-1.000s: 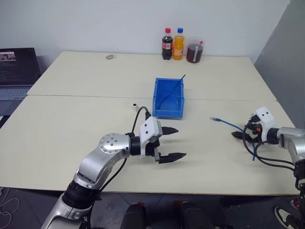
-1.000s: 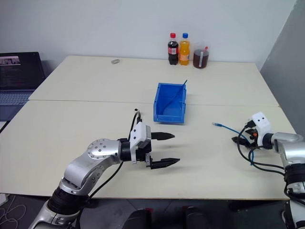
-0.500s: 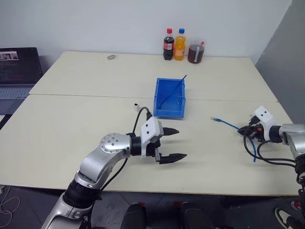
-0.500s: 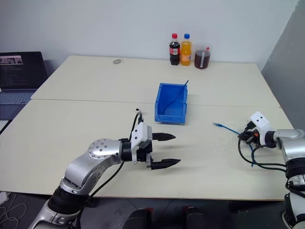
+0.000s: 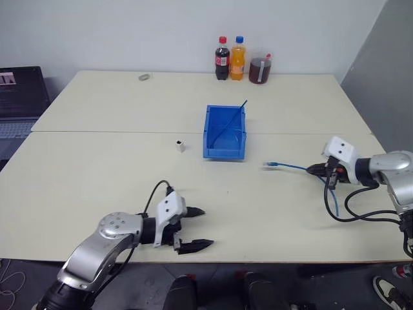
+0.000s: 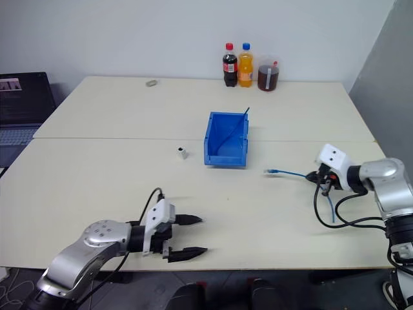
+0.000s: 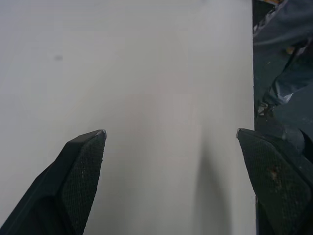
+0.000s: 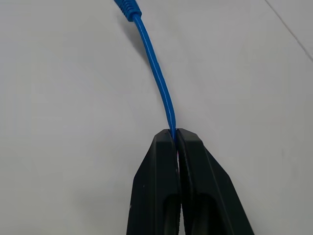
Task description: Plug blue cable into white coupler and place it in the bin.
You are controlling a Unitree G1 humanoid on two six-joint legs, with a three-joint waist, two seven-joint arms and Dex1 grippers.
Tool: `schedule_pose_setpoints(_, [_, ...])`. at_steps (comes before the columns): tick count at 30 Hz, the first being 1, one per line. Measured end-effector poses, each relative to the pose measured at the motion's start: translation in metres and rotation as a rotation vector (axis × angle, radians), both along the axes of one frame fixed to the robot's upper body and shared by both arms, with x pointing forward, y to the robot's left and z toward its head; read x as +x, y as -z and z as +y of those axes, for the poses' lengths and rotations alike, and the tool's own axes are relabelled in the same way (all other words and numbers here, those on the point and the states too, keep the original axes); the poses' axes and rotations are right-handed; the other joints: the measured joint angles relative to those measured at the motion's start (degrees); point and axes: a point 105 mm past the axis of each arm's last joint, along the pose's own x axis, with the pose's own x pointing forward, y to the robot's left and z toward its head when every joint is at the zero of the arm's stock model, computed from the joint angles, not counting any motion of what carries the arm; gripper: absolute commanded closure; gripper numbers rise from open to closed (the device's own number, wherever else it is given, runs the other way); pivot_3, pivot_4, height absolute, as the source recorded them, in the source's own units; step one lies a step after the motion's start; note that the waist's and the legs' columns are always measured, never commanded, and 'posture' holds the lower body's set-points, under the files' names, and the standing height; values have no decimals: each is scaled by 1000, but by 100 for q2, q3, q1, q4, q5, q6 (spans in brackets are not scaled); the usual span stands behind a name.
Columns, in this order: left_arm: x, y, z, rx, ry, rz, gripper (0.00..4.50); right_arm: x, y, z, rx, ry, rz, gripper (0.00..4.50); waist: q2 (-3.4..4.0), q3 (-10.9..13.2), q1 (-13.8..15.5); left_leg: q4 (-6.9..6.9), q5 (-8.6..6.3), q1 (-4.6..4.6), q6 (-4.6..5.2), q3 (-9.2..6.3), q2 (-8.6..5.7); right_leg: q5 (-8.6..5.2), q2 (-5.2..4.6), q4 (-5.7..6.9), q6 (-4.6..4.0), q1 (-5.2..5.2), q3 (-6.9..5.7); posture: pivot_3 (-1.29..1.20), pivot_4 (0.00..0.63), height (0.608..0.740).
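Right wrist view: right end effector (image 8: 174, 134) pinches cable (image 8: 159, 83); left end effector (image 5: 191, 228) wide, idle; coupler (image 5: 180, 146) apparently unplugged; binning remains.

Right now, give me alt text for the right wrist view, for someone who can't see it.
The right pincer is shut on the blue cable, pinching it between its two black fingers. The cable curves away over the pale table toward its plug end at the frame's edge.
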Motion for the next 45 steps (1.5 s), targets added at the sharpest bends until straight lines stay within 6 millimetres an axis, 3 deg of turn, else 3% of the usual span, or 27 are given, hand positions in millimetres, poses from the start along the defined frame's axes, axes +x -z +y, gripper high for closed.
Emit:
schedule_pose_setpoints(2, [5,-1,13,6,-67,-13,0,-5,2,28,28,-73,-2,4455,-1,0,4,1,0,0,0,-2,1,-9,0,0,16,0,-2,0,150,740])
schedule_pose_setpoints(7, [24,-9,53,8,-256,-51,0,-18,32,100,86,-216,52,4455,-2,1,9,4,0,-2,0,-1,-1,-8,0,3,24,-2,-3,0,150,740])
schedule_pose_setpoints(10, [27,-12,63,5,-293,-55,0,-18,44,126,62,-255,49,4455,-7,4,40,4,0,-3,0,3,-3,-7,-4,2,23,-5,-2,0,150,740])
schedule_pose_setpoints(13, [27,-14,68,4,-303,-58,0,-13,43,141,62,-273,28,4455,-10,6,50,2,0,-3,0,3,-2,7,-4,2,-2,-6,-3,0,150,740])
schedule_pose_setpoints(14, [27,-15,70,6,-302,-57,0,-10,44,145,52,-273,20,4252,-10,6,55,2,0,-3,0,3,-1,7,-4,2,-3,-6,-4,0,150,740])
schedule_pose_setpoints(21, [30,-11,76,14,-316,-53,0,-10,52,152,38,-286,35,2720,-11,7,99,1,0,-4,0,3,-1,7,-4,2,-4,-7,-5,0,150,740])
schedule_pose_setpoints(26, [43,-17,76,-10,-326,-79,0,-15,48,143,11,-305,27,1612,-12,7,115,3,0,-5,0,1,-2,7,-3,3,-4,-6,-9,0,150,740])
schedule_pose_setpoints(34, [69,-8,56,0,-265,-98,0,-62,28,130,133,-330,135,1612,-16,8,118,4,0,-9,0,-6,-2,7,0,5,-4,-5,-12,0,150,740])
schedule_pose_setpoints(44, [91,2,30,45,-132,-133,0,-74,15,132,207,-243,125,1612,-20,7,98,7,0,-8,0,-5,0,7,8,9,-3,-5,-9,0,150,740])
schedule_pose_setpoints(45, [91,3,29,51,-123,-139,179,-74,14,133,209,-238,124,1601,-20,7,100,7,0,-7,0,-5,-1,7,7,9,-2,-4,-8,0,150,740])
